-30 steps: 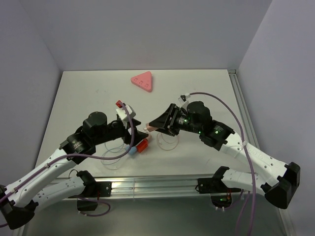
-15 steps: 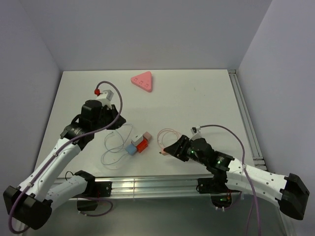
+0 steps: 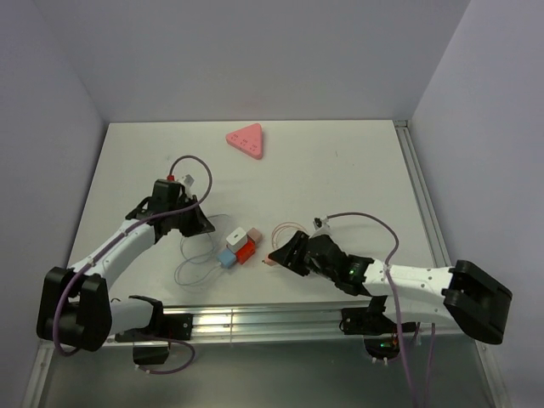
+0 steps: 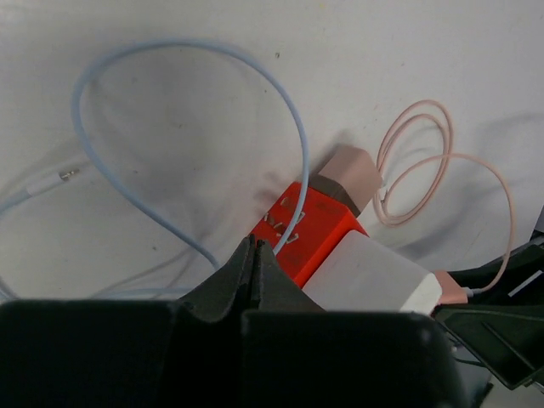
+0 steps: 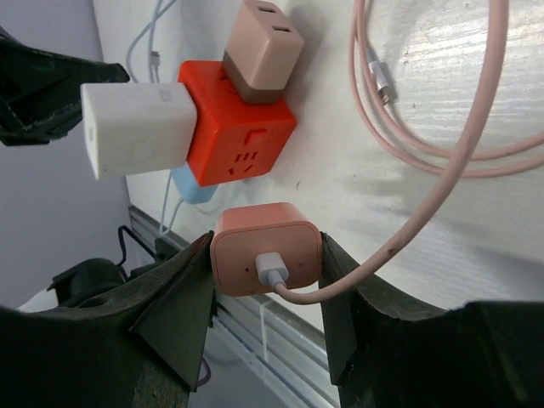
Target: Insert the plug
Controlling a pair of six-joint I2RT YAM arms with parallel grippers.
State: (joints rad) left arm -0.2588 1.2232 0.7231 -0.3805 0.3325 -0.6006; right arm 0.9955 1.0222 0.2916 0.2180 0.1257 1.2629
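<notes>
1. Pinching the pink plug (image 5: 265,255) by its two sides, the right gripper (image 5: 266,285) is holding it low near the table's (image 3: 340,170) near edge, with the plug's pink cable (image 5: 442,170) looping away.
2. The plug is sitting just beside the orange socket cube (image 5: 238,140), slightly apart from it. The cube is carrying a white adapter (image 5: 136,127), a tan adapter (image 5: 263,51) and a blue adapter (image 5: 191,187).
3. The left gripper (image 4: 253,255), its fingers pressed together and holding nothing, is hanging at the cube's other side, beside a pale blue cable (image 4: 170,68).
4. A pink triangle (image 3: 246,140) is lying near the far edge.

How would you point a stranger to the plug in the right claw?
Find the red cube near the table's front edge. Beside it the right claw grips a pink plug, the only one off the cube, trailing a pink cable.
</notes>
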